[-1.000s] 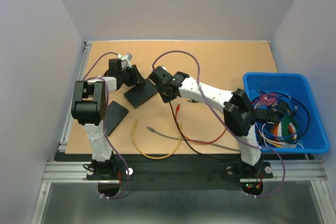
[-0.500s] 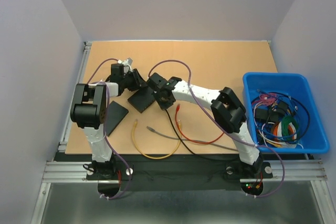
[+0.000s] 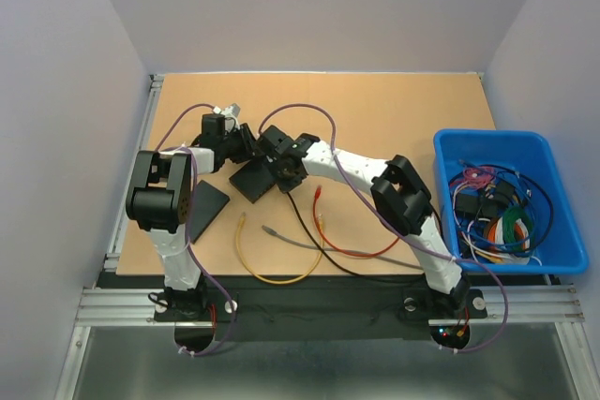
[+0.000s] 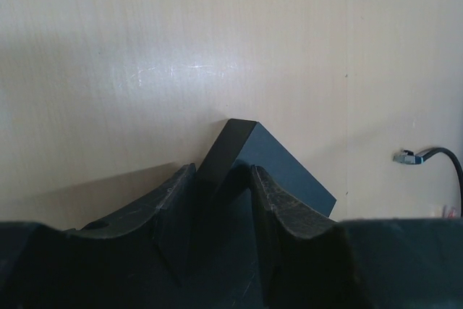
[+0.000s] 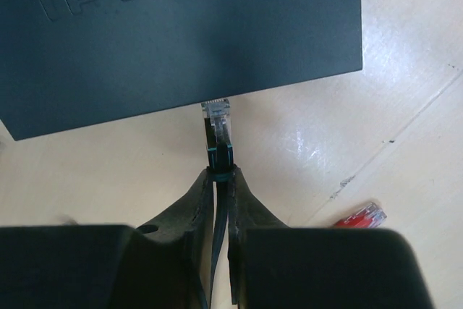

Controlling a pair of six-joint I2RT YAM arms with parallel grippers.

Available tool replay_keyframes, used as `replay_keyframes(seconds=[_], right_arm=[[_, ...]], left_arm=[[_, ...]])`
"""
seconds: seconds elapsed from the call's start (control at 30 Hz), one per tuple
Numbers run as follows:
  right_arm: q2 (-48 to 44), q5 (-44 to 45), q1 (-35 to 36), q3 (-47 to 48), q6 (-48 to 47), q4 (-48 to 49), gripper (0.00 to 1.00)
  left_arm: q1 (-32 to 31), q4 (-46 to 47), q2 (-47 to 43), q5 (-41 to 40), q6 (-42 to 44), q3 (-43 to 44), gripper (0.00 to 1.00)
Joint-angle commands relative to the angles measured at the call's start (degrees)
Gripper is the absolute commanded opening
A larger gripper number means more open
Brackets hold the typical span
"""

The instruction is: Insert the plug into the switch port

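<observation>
Top external count: two arms, left arm [image 3: 155, 196] and right arm [image 3: 403, 196]; one switch [image 3: 251, 178]; one black slab [image 3: 207, 209]; one blue bin [image 3: 487, 138]; four cables lying on the table [image 3: 403, 110].
Cables: one yellow cable [image 3: 272, 277], one grey cable [image 3: 292, 242], one red cable [image 3: 364, 252] and one black cable [image 3: 309, 222]. The bin holds a further tangle, too knotted to count.
Switch: lies flat left of the table's middle, lettered face up, with a wrist at either side.
Left fingers [image 4: 278, 204]: two, clamped on one corner of the switch, one on each side of it.
Right fingers [image 5: 194, 204]: two, pressed together on the black boot of the plug [image 5: 218, 122].
Plug: one held, pointing at the switch, its clear tip right at the switch's near edge. Whether it sits inside a port cannot be told. The black cable trails back between the fingers.
Other plugs: one red plug [image 5: 362, 216] on the table beside the right fingers, apart from the switch. One grey plug [image 4: 409, 157] lies well to the side of the gripped corner.
Slab: beside the left arm, near the switch but apart from it.
Bin: at the table's right edge, well apart from the switch.
</observation>
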Motion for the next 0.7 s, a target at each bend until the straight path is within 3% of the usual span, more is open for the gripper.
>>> replay_keyframes(seconds=[0.0, 0.67], right_arm=[[2.2, -0.3, 0.1, 4.2, -0.6, -1.0, 0.0], [4.0, 3.3, 0.1, 7.6, 0.4, -3.7, 0.01]], left_arm=[[-1.4, -3.0, -2.0, -0.8, 2.0, -1.0, 0.45], [-2.4, -3.9, -2.8, -3.1, 3.0, -1.4, 0.44]])
